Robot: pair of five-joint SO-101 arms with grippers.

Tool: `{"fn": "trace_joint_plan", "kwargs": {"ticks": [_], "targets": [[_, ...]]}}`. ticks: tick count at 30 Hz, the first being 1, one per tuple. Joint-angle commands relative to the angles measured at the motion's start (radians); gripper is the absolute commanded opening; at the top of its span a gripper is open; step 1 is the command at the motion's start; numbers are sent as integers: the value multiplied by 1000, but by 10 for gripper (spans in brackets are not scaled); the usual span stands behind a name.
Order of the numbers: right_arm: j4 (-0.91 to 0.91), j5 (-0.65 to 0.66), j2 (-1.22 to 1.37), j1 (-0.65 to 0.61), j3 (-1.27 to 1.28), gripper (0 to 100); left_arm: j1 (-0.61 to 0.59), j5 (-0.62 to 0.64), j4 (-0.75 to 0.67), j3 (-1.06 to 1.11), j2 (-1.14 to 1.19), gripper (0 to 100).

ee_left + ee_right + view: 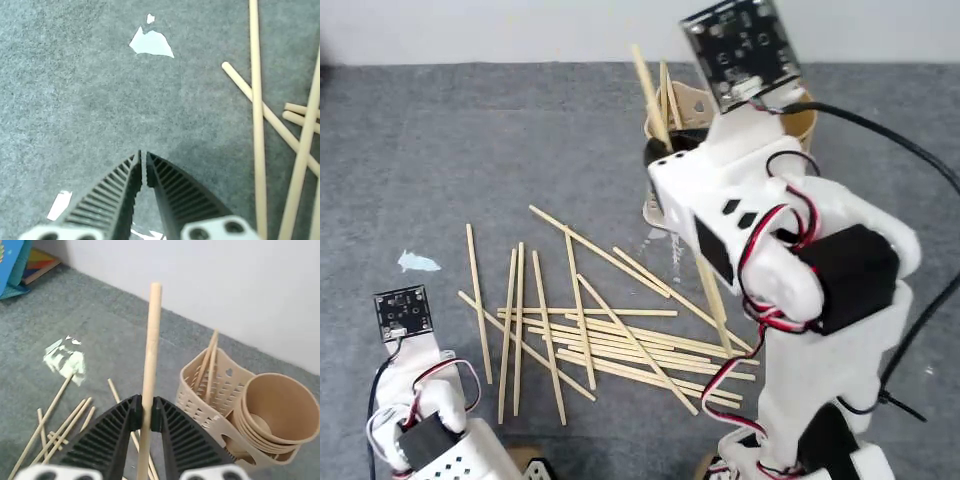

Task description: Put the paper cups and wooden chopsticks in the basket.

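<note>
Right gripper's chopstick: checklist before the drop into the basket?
1. Grip: right gripper shut on chopstick. ok.
2. Stick's lower end clear of the loose chopsticks: cannot tell.
3. Stick lined up over the basket: not ok, the basket stands apart from it.
4. Basket upright, with room beside the paper cups: ok.
5. Left gripper shut, empty, away from the basket: ok.
</note>
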Motion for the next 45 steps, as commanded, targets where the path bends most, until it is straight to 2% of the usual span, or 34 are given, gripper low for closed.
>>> {"fn": "trace_joint_plan", "kwargs": {"ticks": [1, 10, 16, 20, 28, 37, 45], "targets": [[21, -9, -30, 10, 25, 8, 2, 8, -21, -7, -15, 15], [58, -25, -47, 10, 41, 8, 2, 8, -21, -7, -15, 15], [-1, -32, -194, -15, 285, 8, 2, 8, -21, -7, -15, 15], [-228, -34, -326, 21, 502, 8, 2, 8, -21, -7, -15, 15], [-846, -34, -446, 96, 867, 8, 2, 8, -21, -7, -15, 15], [-1489, -34, -380, 163, 1060, 8, 2, 8, -21, -7, -15, 15], [-1819, -34, -188, 202, 1079, 8, 2, 8, -21, -7, -15, 15]]}}
